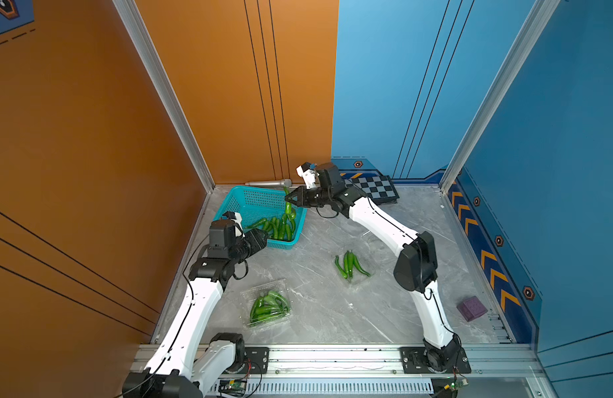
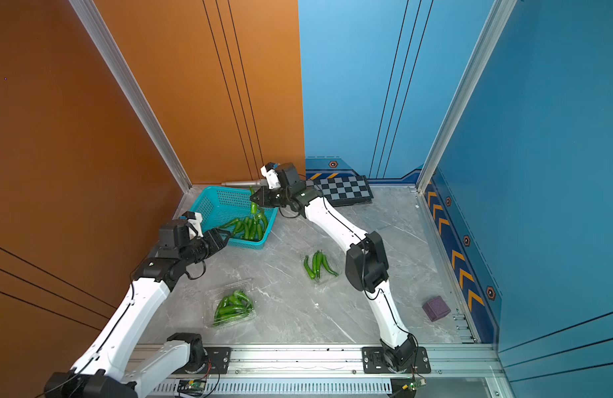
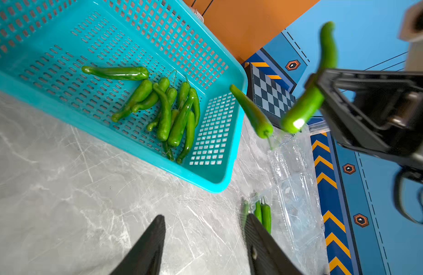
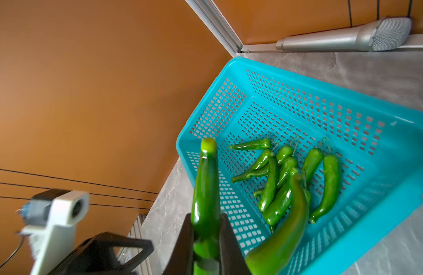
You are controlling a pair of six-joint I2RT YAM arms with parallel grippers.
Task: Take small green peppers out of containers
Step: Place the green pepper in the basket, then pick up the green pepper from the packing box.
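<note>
1. Right wrist view: the right gripper [image 4: 206, 217] clamps one small green pepper [image 4: 205, 190] above the teal basket [image 4: 372, 238], at the table's [image 1: 315, 327] 11 o'clock, which holds roughly ten.
2. Left gripper [image 3: 205, 216] is half open, empty.
3. Both top views show two containers: centre [image 1: 356, 281], four peppers; 7 o'clock [image 1: 246, 299], fuller.

No legible text or numbers, hexagon emblems [image 1: 499, 240] seemingly wordless

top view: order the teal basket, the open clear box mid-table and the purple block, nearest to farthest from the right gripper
1. teal basket, far left corner, right under the right gripper and its held green pepper.
2. open clear box, mid-table beside the right arm.
3. purple block, by the right wall, towards the front.
</note>
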